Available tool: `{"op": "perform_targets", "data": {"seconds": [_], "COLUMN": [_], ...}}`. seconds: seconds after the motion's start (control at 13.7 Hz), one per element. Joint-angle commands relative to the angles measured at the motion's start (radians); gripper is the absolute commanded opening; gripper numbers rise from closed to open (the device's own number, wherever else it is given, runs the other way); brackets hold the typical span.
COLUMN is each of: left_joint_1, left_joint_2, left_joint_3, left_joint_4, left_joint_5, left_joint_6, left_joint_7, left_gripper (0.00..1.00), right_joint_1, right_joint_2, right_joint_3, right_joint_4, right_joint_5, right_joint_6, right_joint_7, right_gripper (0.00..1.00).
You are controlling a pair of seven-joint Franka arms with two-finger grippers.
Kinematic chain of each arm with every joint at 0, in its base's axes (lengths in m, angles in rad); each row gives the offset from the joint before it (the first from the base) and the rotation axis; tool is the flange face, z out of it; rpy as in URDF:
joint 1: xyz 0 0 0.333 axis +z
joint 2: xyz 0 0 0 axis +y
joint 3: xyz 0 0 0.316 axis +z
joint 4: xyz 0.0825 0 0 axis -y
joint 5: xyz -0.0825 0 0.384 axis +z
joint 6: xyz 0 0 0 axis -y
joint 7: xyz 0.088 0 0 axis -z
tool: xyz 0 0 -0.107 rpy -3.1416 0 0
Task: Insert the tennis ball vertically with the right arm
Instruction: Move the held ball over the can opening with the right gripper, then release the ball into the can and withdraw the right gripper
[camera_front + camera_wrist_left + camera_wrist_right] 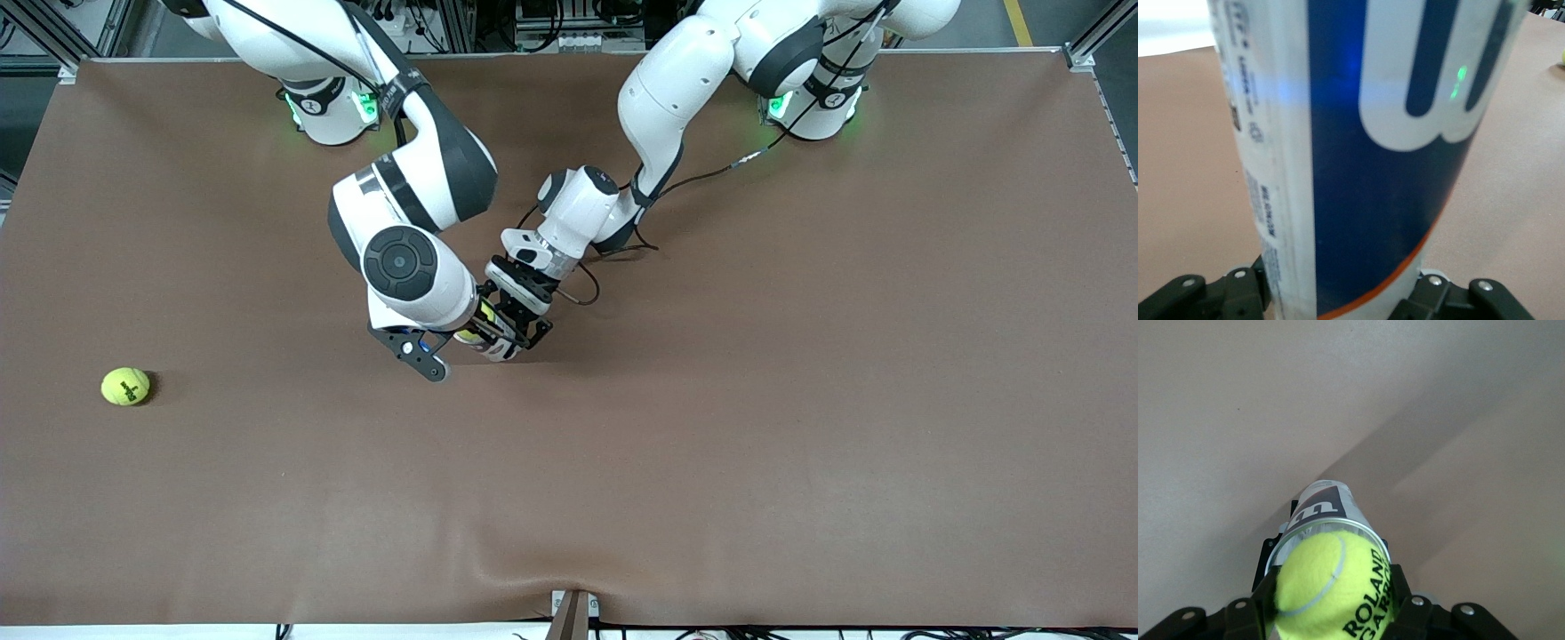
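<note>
Two grippers at work: right gripper pinching ball over can mouth for vertical drop, left gripper clamping can upright on tabletop

Worktop: carries 1 upright can near its middle, between the 2 arms' ends.

Can: gripped low on its body by the left claw, whose fingers press its 2 sides.

Tennis ball: 1, clamped in the right claw, directly over the can's open mouth, at the rim.

Second tennis ball: 1, loose on the worktop, well apart from the can, toward the right arm's end and slightly nearer the front camera.
</note>
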Motion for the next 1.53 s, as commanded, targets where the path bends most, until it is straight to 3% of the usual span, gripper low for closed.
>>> {"op": "perform_targets", "data": {"seconds": [0.0,0.58,0.87,1.16,1.46], "left_joint_1": [-0.021,-0.019,-0.019,-0.021,-0.022], "left_joint_2": [0.05,0.046,0.04,0.039,0.034], "left_joint_3": [0.007,0.007,0.007,0.007,0.007], "left_joint_4": [0.022,0.021,0.021,0.021,0.005], "left_joint_5": [-0.031,-0.031,-0.03,-0.027,-0.03], "left_joint_6": [-0.022,-0.022,-0.023,-0.022,-0.022], "left_joint_7": [-0.015,-0.015,-0.015,-0.015,-0.015], "left_gripper": [0.7,0.74,0.8,0.81,0.85], "right_joint_1": [0.008,-0.031,-0.183,-0.373,-0.517], "right_joint_2": [-0.008,-0.068,-0.183,-0.247,-0.252], "right_joint_3": [-0.007,-0.012,-0.015,-0.027,-0.029], "right_joint_4": [-0.005,0.006,0.006,0.016,0.021], "right_joint_5": [0.017,0.02,0.066,0.048,-0.099], "right_joint_6": [-0.007,-0.104,-0.242,-0.355,-0.34], "right_joint_7": [-0.001,-0.107,-0.311,-0.571,-0.779], "right_gripper": [1.0,1.0,1.0,1.0,1.0]}}
